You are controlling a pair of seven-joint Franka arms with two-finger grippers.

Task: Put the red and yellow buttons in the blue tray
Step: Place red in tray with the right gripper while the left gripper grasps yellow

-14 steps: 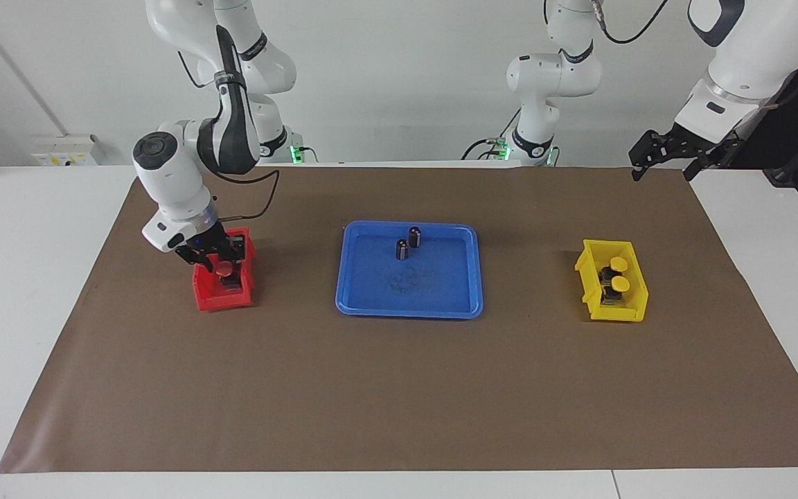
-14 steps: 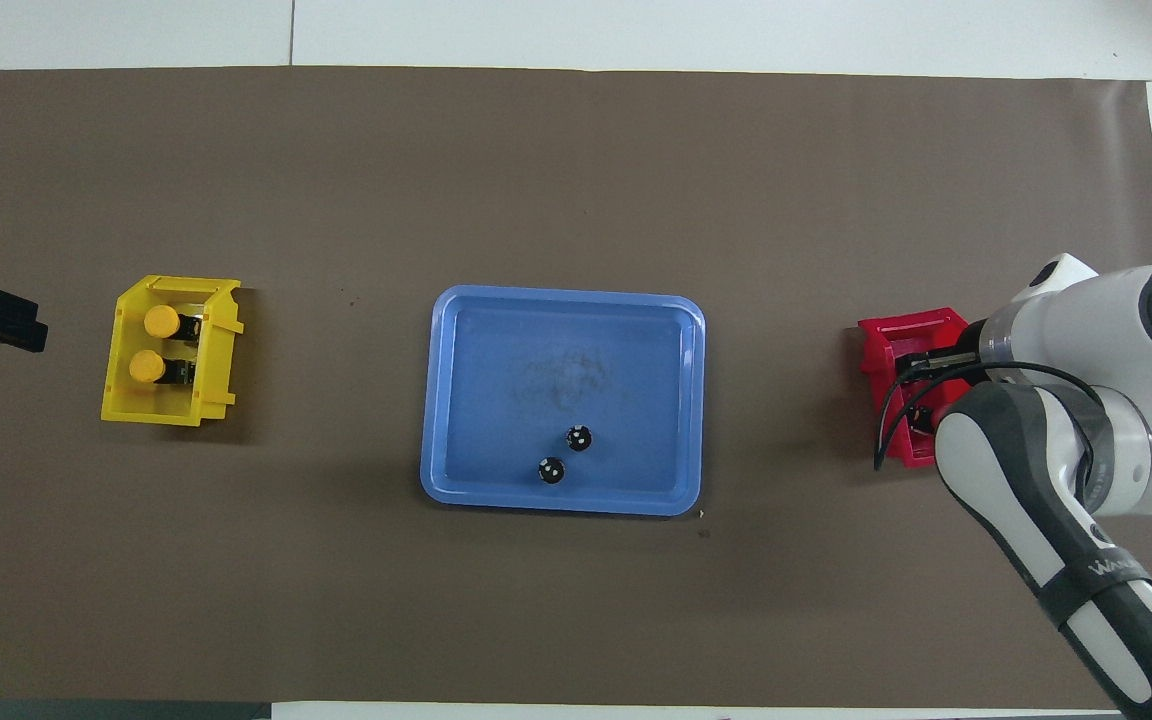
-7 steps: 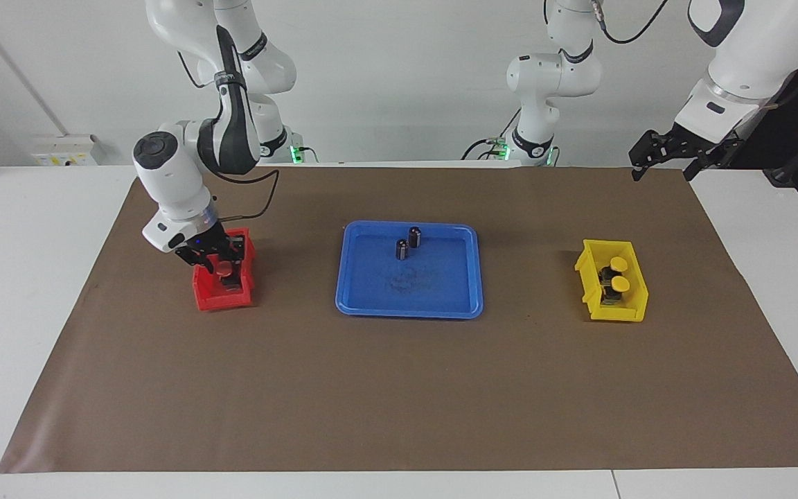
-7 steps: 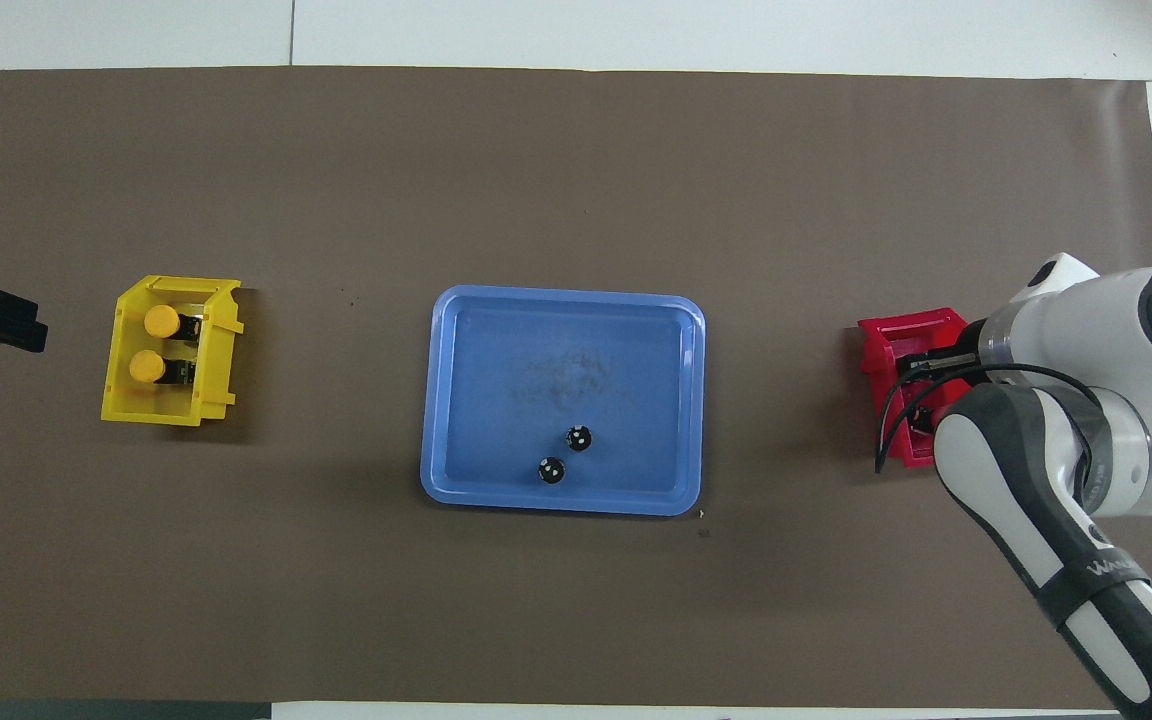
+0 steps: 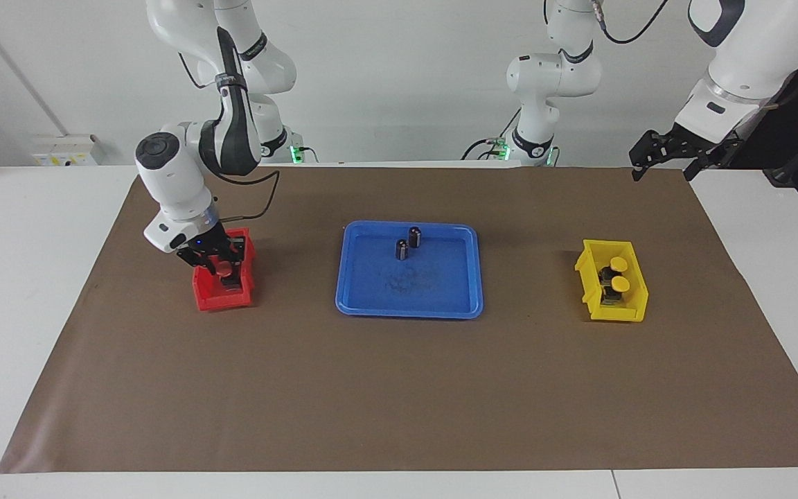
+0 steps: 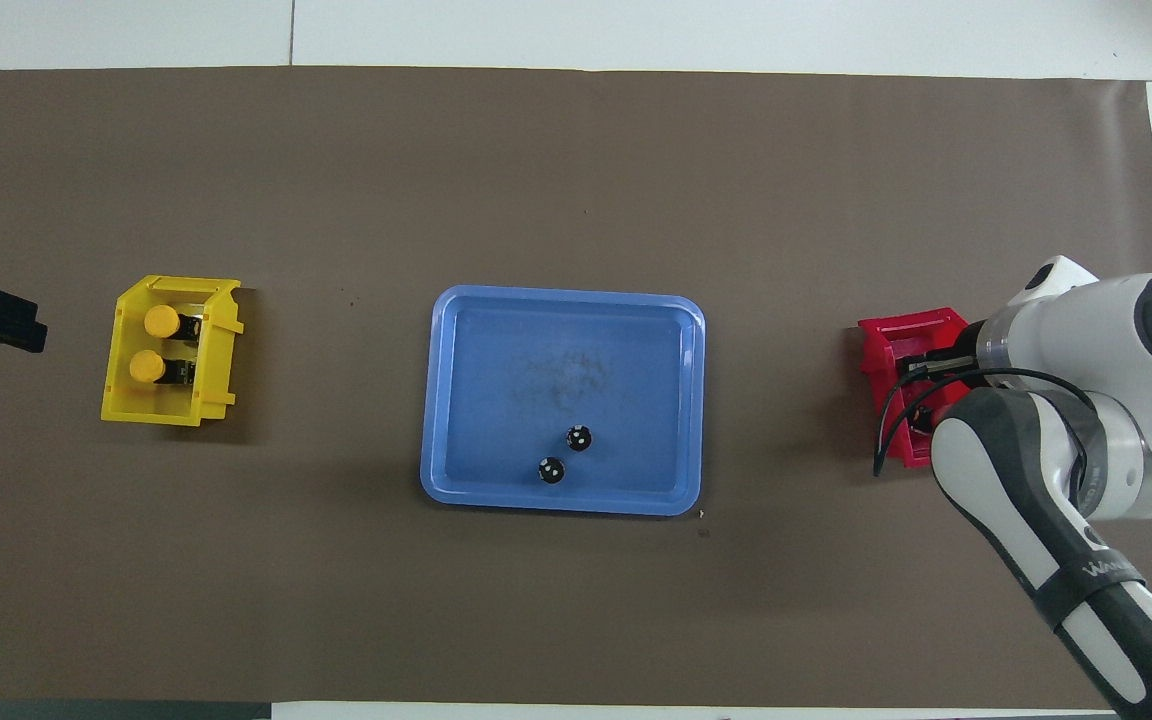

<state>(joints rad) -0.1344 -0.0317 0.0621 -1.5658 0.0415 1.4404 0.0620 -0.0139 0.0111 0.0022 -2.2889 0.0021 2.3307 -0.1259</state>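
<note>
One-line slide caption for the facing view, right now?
Right gripper down in the red bin at a red button; left gripper waits open; blue tray holds no buttons.

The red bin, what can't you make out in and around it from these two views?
- Overhead view: the right arm's wrist covers most of the red bin, hiding its contents.
- Facing view: only one red button shows under the right gripper; whether a second one lies there cannot be told.
- Whether the fingers actually grip that button is too small to tell in either view.
</note>
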